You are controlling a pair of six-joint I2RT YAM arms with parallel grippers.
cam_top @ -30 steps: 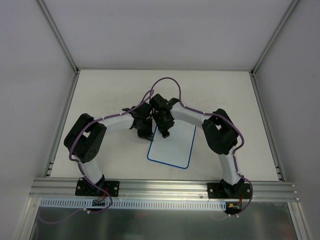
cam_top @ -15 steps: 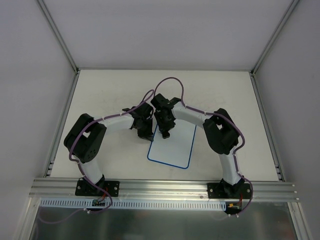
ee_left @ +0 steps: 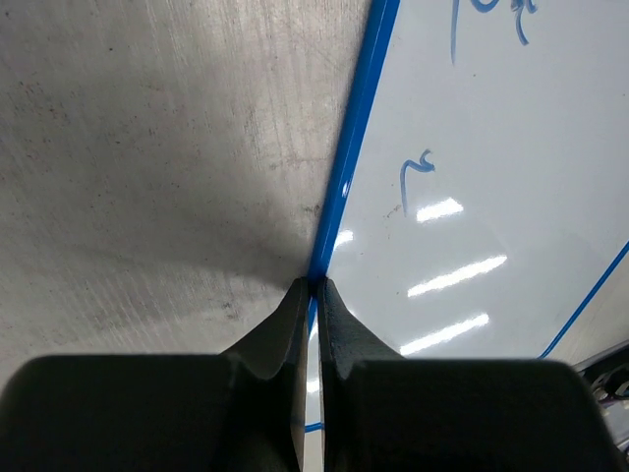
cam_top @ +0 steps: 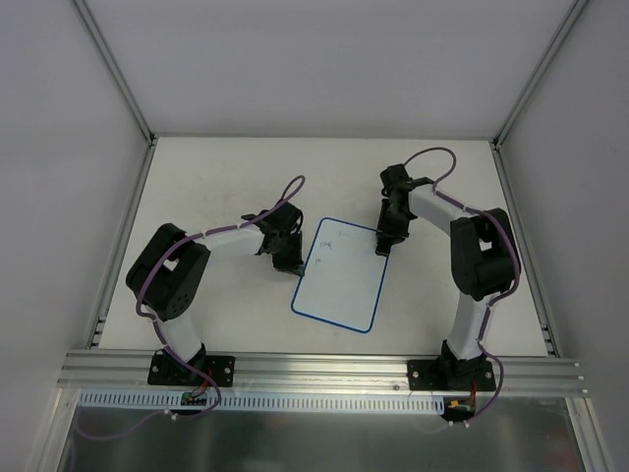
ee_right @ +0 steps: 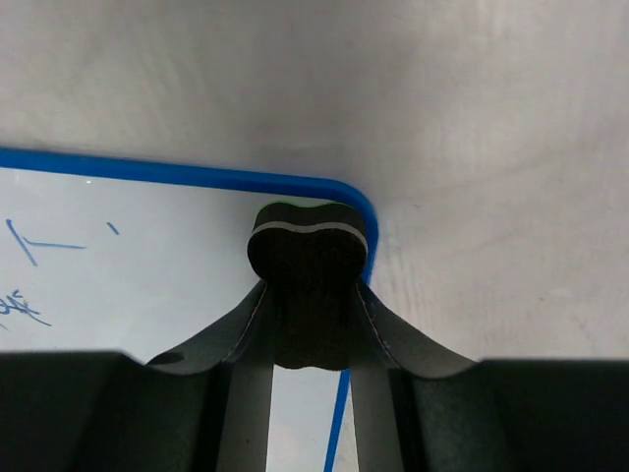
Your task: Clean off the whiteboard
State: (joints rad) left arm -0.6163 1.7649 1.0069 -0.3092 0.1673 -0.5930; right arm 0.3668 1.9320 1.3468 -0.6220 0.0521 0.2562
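Observation:
The whiteboard (cam_top: pixel 340 283), white with a thin blue rim, lies flat on the table in the middle. Faint blue marks show near its top; they are clearer in the left wrist view (ee_left: pixel 417 173) and the right wrist view (ee_right: pixel 37 242). My left gripper (cam_top: pixel 293 266) is at the board's left edge, its jaws shut on the blue rim (ee_left: pixel 346 167). My right gripper (cam_top: pixel 382 247) is at the board's upper right corner, shut on a small black eraser (ee_right: pixel 307 246) with a white stripe and thin green edge. The eraser rests on the board's corner (ee_right: pixel 147 265).
The pale table top (cam_top: pixel 226 177) is bounded by metal frame posts at the left and right and white walls behind. An aluminium rail (cam_top: pixel 324 372) carries both arm bases at the near edge.
My right arm has swung with the eraser from the board's upper left, beside the left gripper, across to its upper right corner. The board's top is now uncovered. The left gripper has stayed.

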